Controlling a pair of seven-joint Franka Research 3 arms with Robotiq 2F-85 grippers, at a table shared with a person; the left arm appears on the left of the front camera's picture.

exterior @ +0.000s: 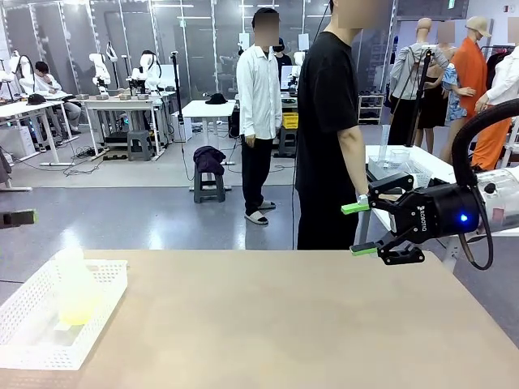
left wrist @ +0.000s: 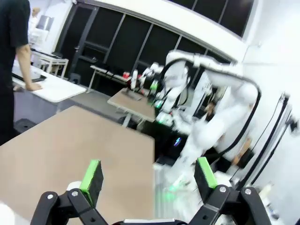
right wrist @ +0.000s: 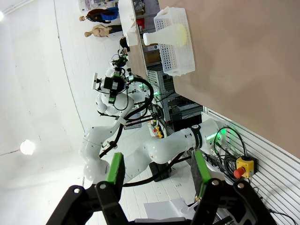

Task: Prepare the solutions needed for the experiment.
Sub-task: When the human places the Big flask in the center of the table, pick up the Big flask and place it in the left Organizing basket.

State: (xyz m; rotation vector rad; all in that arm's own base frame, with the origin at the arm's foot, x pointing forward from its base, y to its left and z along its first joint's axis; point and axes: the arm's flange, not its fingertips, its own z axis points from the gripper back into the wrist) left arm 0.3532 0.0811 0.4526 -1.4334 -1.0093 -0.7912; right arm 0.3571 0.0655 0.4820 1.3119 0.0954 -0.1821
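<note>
The solutions [exterior: 78, 309] are a little pale yellow-green liquid in the bottom of a translucent flask [exterior: 75, 285], which stands in a white mesh basket [exterior: 32, 340] at the table's near left corner. In the right wrist view the flask [right wrist: 165, 35] and the basket [right wrist: 180, 58] lie far off across the table. My right gripper [exterior: 359, 228] hovers open above the table's right side, nothing between its green pads [right wrist: 115, 168]. Only a green fingertip of my left gripper [exterior: 18, 217] shows at the left edge, well above the basket. In its own view the left gripper [left wrist: 148, 174] is open and empty.
A person in a black T-shirt [exterior: 327, 121] stands at the table's far edge, right of centre, with a hand [left wrist: 33, 86] on a white side table [exterior: 413, 166]. The brown tabletop [exterior: 268, 316] stretches bare between the basket and my right gripper.
</note>
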